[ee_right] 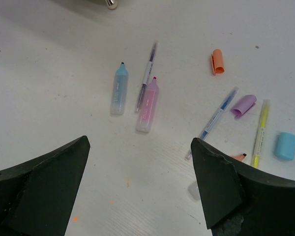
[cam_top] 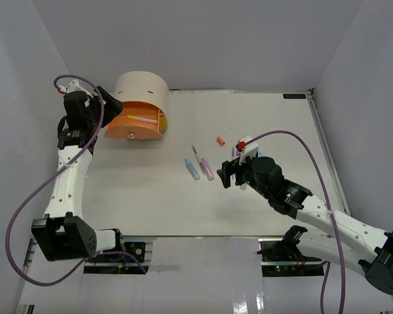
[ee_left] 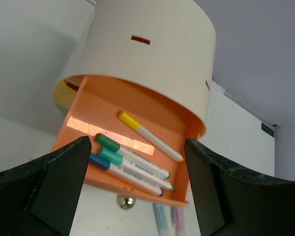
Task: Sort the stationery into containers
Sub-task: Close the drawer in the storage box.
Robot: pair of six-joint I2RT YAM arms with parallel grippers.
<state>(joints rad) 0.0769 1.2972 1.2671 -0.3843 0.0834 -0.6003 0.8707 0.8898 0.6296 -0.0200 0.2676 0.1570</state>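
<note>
The beige half-cylinder cabinet (cam_top: 141,88) stands at the back left with its orange drawer (cam_top: 134,126) pulled out; a yellow drawer edge (ee_left: 61,96) shows beside it. In the left wrist view the orange drawer (ee_left: 88,115) holds several markers (ee_left: 132,162). My left gripper (ee_left: 136,189) is open and empty just above the drawer. On the table lie a blue highlighter (ee_right: 119,89), a pink highlighter (ee_right: 147,104), a thin purple pen (ee_right: 146,76), a blue pen (ee_right: 217,117), a yellow pen (ee_right: 259,132), and orange (ee_right: 217,61), purple (ee_right: 244,105) and blue (ee_right: 286,145) caps. My right gripper (ee_right: 140,189) is open and empty above the table.
White walls enclose the table on three sides. The drawer's round metal knob (ee_left: 124,200) is on its front. The right arm's purple cable (cam_top: 295,140) arcs over the right side of the table.
</note>
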